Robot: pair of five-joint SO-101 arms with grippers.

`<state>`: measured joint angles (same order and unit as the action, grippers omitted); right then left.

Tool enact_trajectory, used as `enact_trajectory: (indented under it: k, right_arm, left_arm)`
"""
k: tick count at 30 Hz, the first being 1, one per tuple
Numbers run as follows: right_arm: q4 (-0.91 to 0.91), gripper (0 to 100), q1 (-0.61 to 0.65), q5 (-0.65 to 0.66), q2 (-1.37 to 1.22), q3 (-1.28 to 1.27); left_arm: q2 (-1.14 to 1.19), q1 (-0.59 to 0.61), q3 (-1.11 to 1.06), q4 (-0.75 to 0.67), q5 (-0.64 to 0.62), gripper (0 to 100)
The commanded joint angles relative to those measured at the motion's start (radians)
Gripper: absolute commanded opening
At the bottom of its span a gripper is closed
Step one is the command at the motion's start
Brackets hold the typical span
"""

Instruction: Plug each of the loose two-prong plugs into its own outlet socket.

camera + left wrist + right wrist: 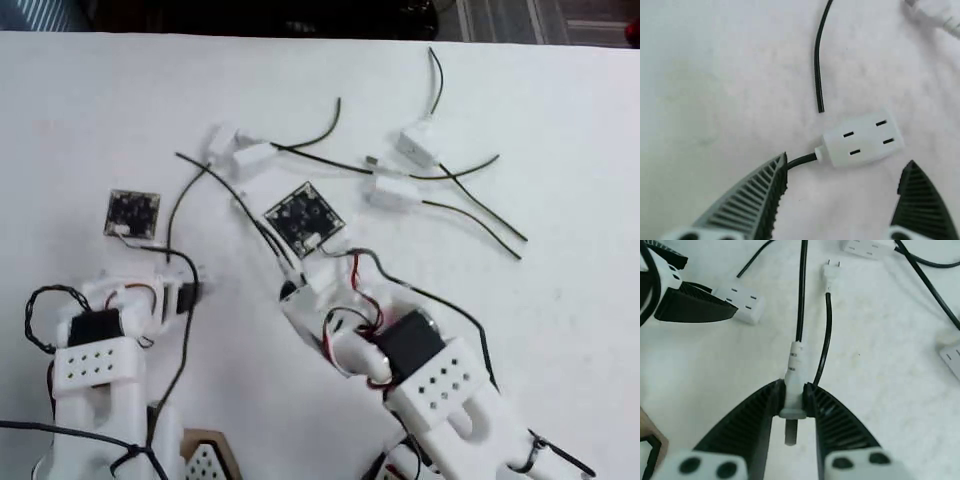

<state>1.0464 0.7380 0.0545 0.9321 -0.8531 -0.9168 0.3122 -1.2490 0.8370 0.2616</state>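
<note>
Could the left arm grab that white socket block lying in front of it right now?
Probably yes. The left gripper is open, and the socket block lies bare on the table just past its fingertips, in line with the gap. Only its own cord passes near one finger.

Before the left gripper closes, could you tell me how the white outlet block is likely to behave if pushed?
The outlet block looks small and plastic, so probably light; lying flat, it should slide on the smooth table rather than tip. Its thin black cord looks floppy and may drag or swing it round.
</note>
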Motion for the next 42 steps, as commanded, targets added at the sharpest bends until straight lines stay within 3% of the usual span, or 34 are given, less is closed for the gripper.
enact_trajectory:
  k: [1, 9, 18, 26, 37, 42]
  right_arm:
    - [-0.071, 1.7, 0.016, -0.031, 0.085, -0.023]
    - [-0.225, 1.7, 0.081, -0.035, 0.338, -0.216]
    - [-0.259, 1.7, 0.091, -0.026, 0.496, -0.373]
    - [-0.259, 1.7, 0.091, -0.026, 0.446, -0.381]
    - [-0.272, 1.7, 0.091, -0.032, 0.38, -0.381]
    - [-0.268, 1.7, 0.09, -0.034, 0.378, -0.381]
  left_arm:
    - [-0.019, -0.021, 0.103, 0.02, -0.044, 35]
    - [-0.019, -0.234, 0.216, 0.137, -0.051, 35]
    - [-0.021, -0.414, 0.367, 0.278, -0.132, 34]
    - [-0.044, -0.453, 0.4, 0.313, -0.133, 34]
    - [-0.432, -0.593, 0.238, 0.359, -0.075, 35]
    - [-0.443, -0.493, 0.218, 0.336, -0.069, 35]
